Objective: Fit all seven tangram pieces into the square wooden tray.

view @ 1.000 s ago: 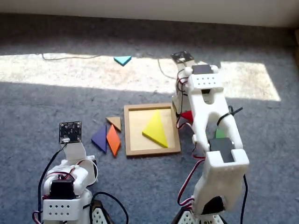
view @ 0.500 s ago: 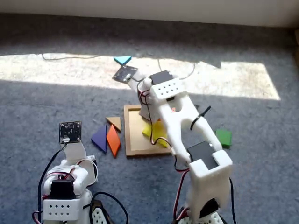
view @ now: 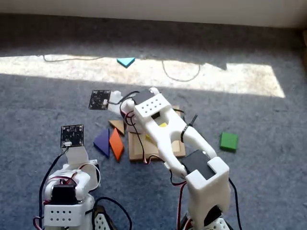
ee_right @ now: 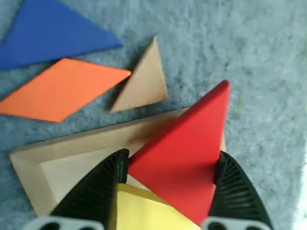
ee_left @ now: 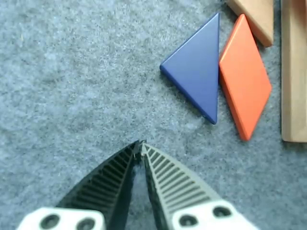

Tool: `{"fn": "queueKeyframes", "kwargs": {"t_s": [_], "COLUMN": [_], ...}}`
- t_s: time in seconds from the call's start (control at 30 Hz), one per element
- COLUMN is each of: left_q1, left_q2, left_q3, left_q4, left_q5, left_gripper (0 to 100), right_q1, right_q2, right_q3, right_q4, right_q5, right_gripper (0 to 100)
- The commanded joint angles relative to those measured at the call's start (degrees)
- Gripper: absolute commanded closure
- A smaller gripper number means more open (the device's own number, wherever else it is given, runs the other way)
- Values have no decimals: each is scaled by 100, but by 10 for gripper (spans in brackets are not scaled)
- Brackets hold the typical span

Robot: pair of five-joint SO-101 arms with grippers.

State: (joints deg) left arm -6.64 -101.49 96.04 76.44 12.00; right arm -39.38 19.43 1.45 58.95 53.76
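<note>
Right wrist view showed you the right end effector [ee_right: 170, 160] clamped on the red triangle [ee_right: 192, 134], with one finger on each side of the piece. The piece was over a corner of the wooden tray [ee_right: 67, 143]. Its sharp tip passed beyond the rim, and its other end was above the yellow triangle [ee_right: 144, 211], which lay inside the tray. The left end effector [ee_left: 139, 146] was closed on nothing, its tips together over the carpeted surface, near the blue triangle [ee_left: 196, 76] and the orange diamond [ee_left: 244, 76].

In my judgement, the main risk was a release at this place. The red piece would probably land with one part on the rim or on the yellow piece and stay tilted, not flat. Pushing it down to correct this could slide the tray, because nothing seemed to hold the tray. The tan triangle [ee_right: 141, 81] lay just beside that rim and could be knocked as well. The light blue triangle [view: 125, 61] lay far away in the sunny strip, and the green square [view: 229, 141] lay well apart on the other side, so reaching them may be difficult.

You could not tell whether the red piece was touching the tray or hanging above it. In the high view the arm covered most of the tray, so the free room inside was hard to judge.
</note>
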Motion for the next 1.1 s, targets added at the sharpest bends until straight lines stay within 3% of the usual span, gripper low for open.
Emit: {"fn": "queueKeyframes", "kwargs": {"t_s": [0.0, 0.27, 0.63, 1.07], "left_q1": [40, 40, 40, 40], "left_q2": [-259, -259, -259, -259], "left_q3": [119, 119, 119, 119], "left_q4": [35, 35, 35, 35], "left_q5": [26, 26, 26, 26], "left_gripper": [993, 993, 993, 993], "right_q1": [-40, 48, 822, 936], "right_q2": [-435, -435, -470, -470], "right_q3": [286, 971, 998, 954], "right_q4": [-505, -954, -910, 48], "right_q5": [730, 949, 958, 949], "right_gripper": [868, 868, 868, 863]}}
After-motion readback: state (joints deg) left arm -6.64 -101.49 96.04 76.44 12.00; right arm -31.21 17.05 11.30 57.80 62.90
